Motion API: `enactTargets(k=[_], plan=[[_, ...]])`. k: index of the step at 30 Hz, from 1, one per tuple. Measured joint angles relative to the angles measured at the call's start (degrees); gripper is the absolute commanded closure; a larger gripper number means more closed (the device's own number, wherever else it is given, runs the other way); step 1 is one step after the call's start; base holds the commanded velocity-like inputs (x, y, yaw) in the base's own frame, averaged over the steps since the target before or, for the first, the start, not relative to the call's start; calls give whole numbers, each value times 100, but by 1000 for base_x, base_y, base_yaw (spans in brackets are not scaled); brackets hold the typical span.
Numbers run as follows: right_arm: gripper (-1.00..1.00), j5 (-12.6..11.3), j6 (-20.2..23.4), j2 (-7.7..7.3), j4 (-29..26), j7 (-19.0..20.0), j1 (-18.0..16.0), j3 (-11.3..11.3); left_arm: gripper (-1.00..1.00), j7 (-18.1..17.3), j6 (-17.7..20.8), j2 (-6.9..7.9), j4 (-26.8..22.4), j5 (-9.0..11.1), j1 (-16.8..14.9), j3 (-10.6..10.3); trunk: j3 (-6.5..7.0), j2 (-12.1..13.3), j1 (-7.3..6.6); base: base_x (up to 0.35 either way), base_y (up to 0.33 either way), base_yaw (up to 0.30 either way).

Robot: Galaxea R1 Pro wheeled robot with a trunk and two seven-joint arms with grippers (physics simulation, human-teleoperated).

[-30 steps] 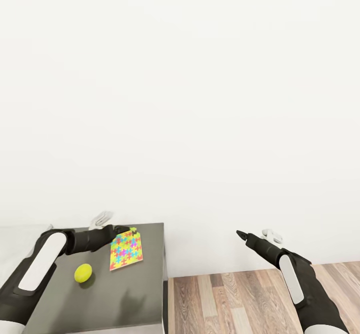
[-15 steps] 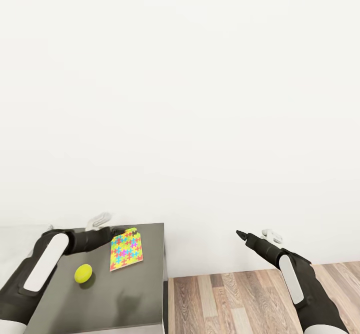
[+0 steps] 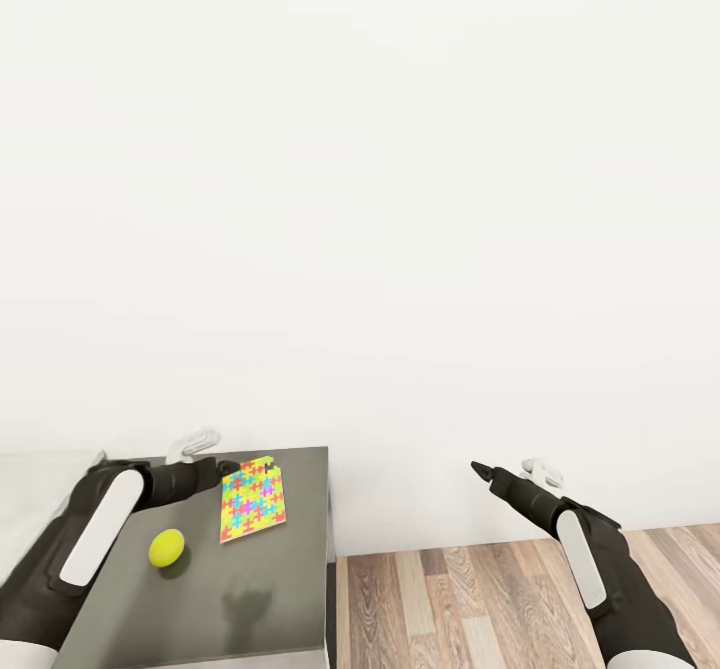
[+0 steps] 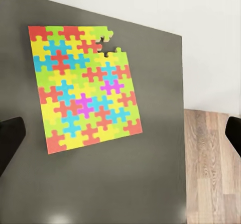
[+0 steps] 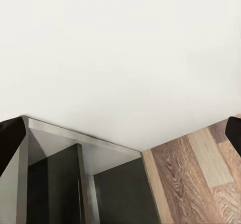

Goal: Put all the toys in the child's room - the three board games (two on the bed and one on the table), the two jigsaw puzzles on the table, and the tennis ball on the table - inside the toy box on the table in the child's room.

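The jigsaw puzzle [image 3: 253,501] lies flat on the dark-grey cabinet top [image 3: 250,599] of the table, near its far edge — a thin board of interlocking yellow, pink, blue, green and orange-red pieces, with one piece gone from a far corner, plain in my left wrist view [image 4: 83,86]. The tennis ball [image 3: 167,547], small and yellow-green, sits on the same top, near the puzzle but apart from it.

My left gripper [image 3: 222,470] is by the puzzle's far left corner, about where it was a second ago. Its fingertips [image 4: 10,141] stand wide apart, holding nothing.

My right gripper [image 3: 483,470] hangs over the wood floor [image 3: 480,599], unmoved, its fingers spread and empty — only the dark fingertips [image 5: 11,138] show at the edges of that wrist view.
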Motion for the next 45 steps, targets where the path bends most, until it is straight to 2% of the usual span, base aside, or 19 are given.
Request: enactTargets(k=[4,11,21,25,34,39,45], plan=[[-100,0,1,0,0,0,-2,21,-100,149,-261,-3,111,-21,0,-5,-7,0,0,0,0,0],[-100,0,2,3,0,0,-1,39,-100,654,-566,-40,259,-34,-1,-14,-35,0,0,0,0,0],[-100,1,3,0,0,0,-3,44,-100,913,-891,-382,376,-78,0,-93,-107,0,0,0,0,0],[-100,1,3,0,0,0,-2,44,-100,933,-982,-511,446,-266,0,-162,-141,0,0,0,0,0],[-100,1,8,-5,0,0,-5,44,-100,940,-1252,-753,508,-937,0,-221,-220,0,0,0,0,0],[-100,0,10,-8,0,0,-5,44,-100,939,-1342,-819,515,-1097,0,-236,-265,0,0,8,0,0],[-100,1,12,-9,0,0,-5,44,-100,929,-1370,-845,517,-1151,0,-243,-318,0,0,56,0,0]])
